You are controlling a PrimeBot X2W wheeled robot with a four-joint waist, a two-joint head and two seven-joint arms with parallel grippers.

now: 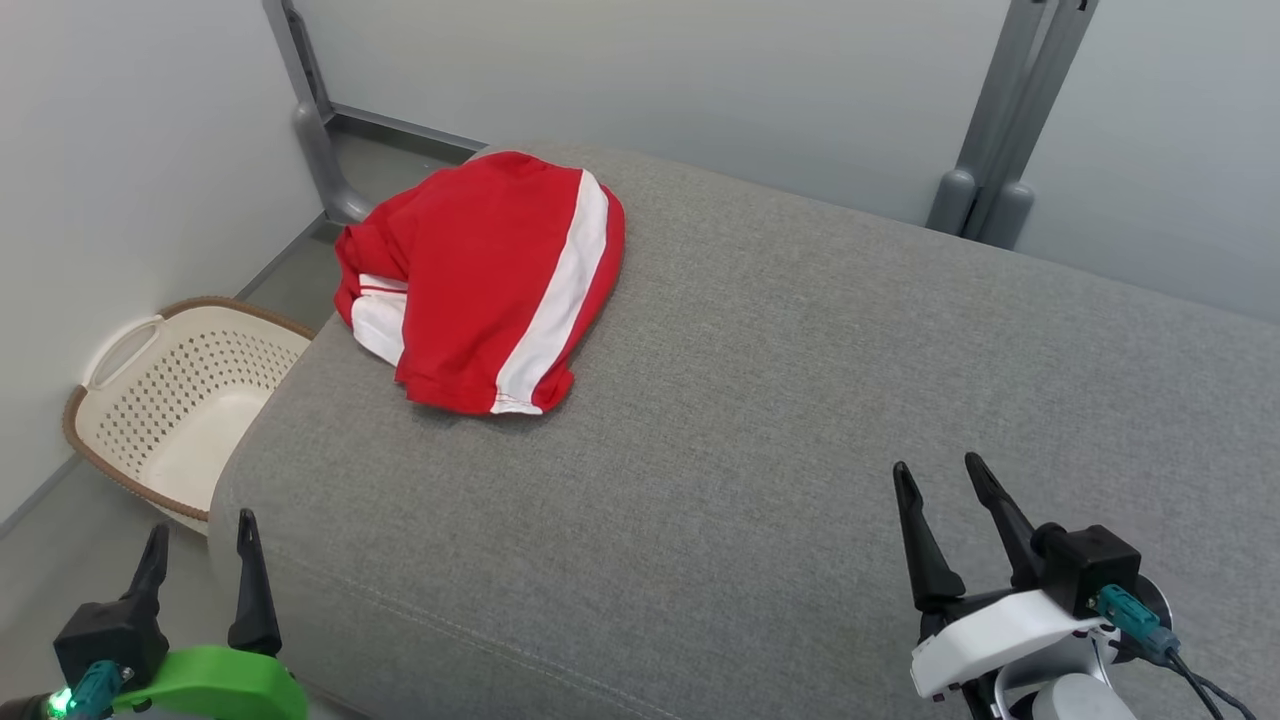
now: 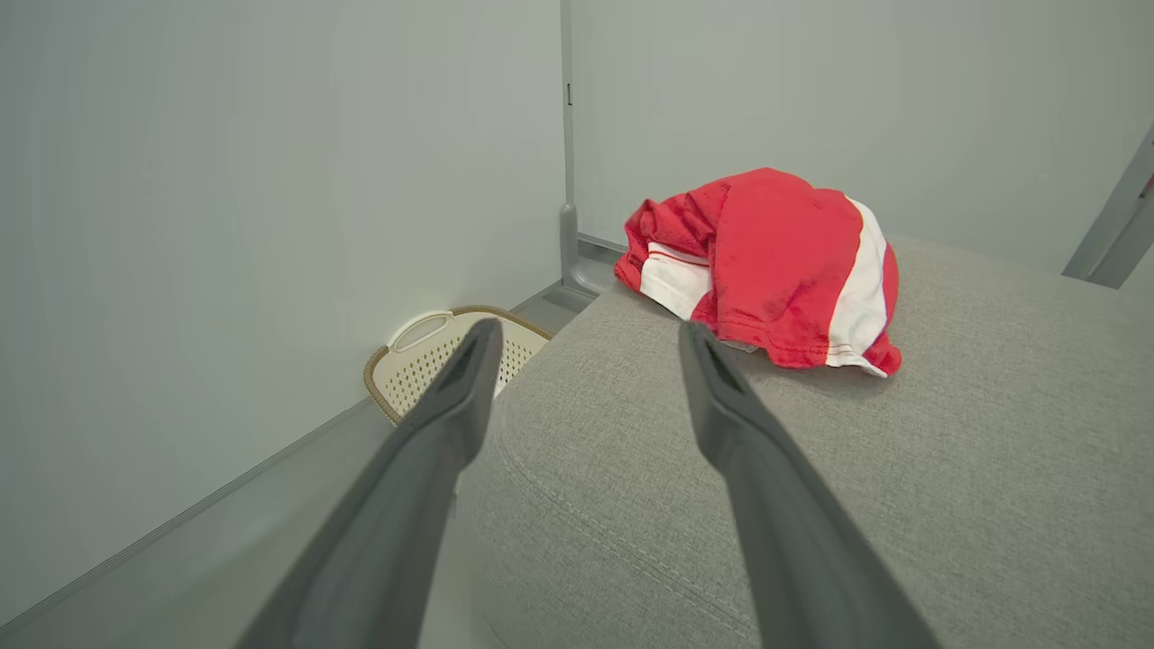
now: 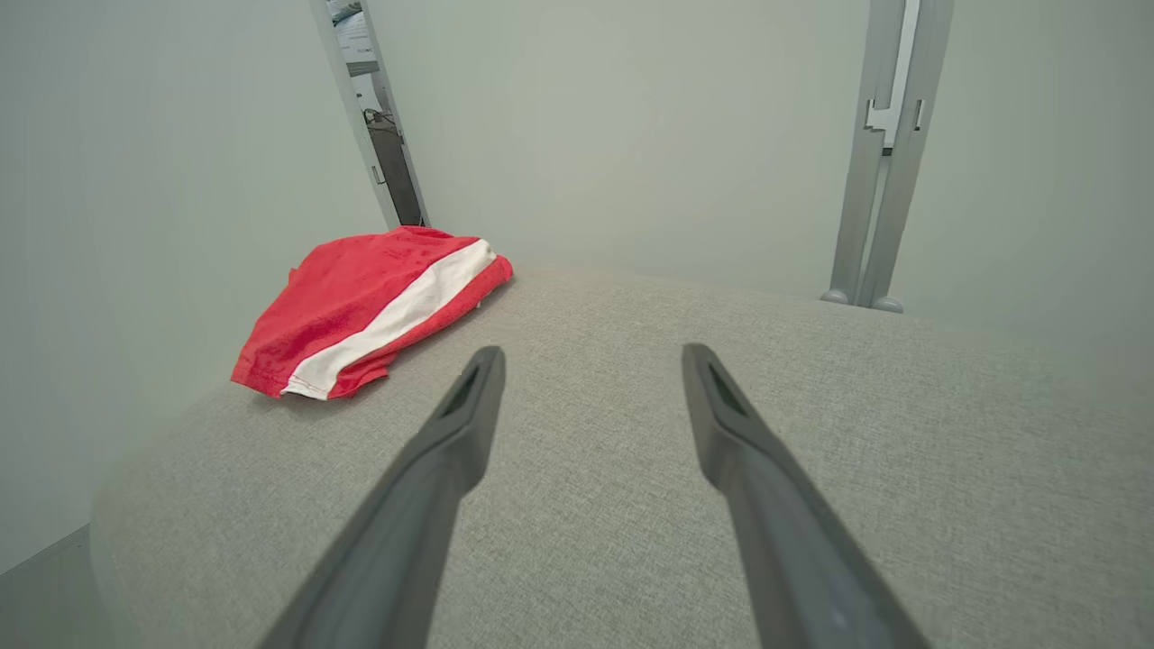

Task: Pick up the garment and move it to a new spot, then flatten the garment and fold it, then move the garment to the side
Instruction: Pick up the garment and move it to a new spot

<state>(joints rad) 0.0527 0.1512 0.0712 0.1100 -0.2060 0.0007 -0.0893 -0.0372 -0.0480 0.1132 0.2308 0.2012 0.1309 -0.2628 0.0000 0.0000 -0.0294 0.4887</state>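
A crumpled red garment (image 1: 485,275) sits upper left on a grey cushion (image 1: 800,400), near its far-left edge (bare fabric stretches right). The left gripper (image 1: 200,535) at lower left and the right gripper (image 1: 938,482) at lower right both have fingers spread, holding nothing.

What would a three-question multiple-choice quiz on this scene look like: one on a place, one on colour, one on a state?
1. Where does the garment lie?
A. on the floor
B. on the grey cushion, near its far left corner
C. between the fingers

2. What colours is it?
A. blue and yellow
B. red with white bands
C. all black

3. How do the left fingers and right fingers stand?
A. spread apart, holding nothing
B. pinched on the cloth
C. pressed shut together

Answers: 1 B, it rests bunched on the cushion; 2 B, red cloth crossed by white; 3 A, both pairs gape, well short of the garment.
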